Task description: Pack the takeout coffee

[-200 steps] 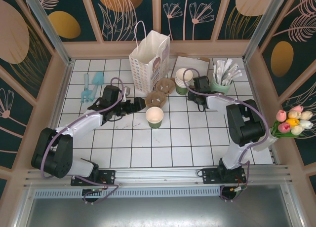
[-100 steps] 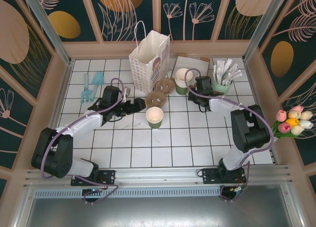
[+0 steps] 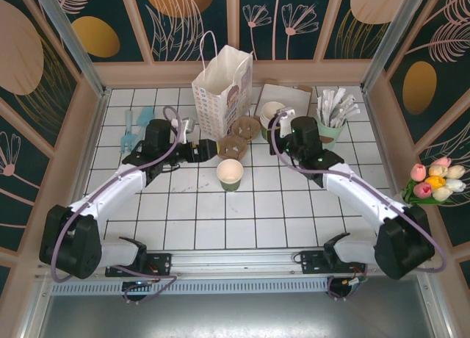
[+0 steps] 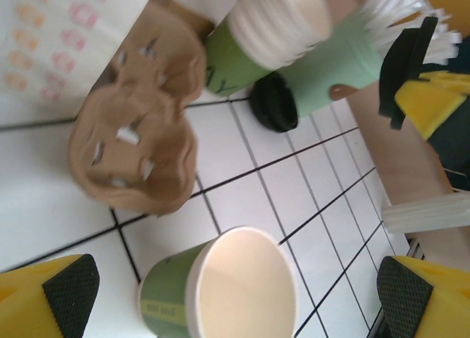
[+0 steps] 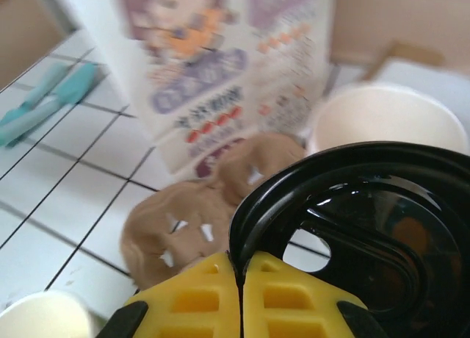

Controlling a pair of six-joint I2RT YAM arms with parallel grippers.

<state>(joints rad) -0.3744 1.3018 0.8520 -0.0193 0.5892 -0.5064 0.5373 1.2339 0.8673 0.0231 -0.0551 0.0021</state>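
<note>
The takeout coffee cup [image 3: 230, 174], a lone green paper cup, stands open-topped on the white tiles in mid table. In the left wrist view this cup [image 4: 220, 290] lies between my wide-open left gripper [image 4: 239, 297], neither pad touching it. From above, the left gripper [image 3: 208, 150] hovers just left of and behind the cup. My right gripper [image 5: 239, 279] is shut on the rim of a black lid [image 5: 367, 228]. It is raised near the stack of cups, right gripper [image 3: 283, 125] behind and right of the lone cup.
A white paper bag [image 3: 220, 92] stands open at the back. A brown cup carrier [image 3: 239, 137] lies before it. A stack of lidless cups [image 3: 273, 116], a mint holder of white sticks [image 3: 334, 121] and another black lid [image 4: 273, 103] sit back right. Teal utensils [image 3: 136, 128] lie left.
The right arm has swung its elbow out to the right and its wrist has come up with the lid pinched. The left gripper has shifted slightly towards the bag, still open.
</note>
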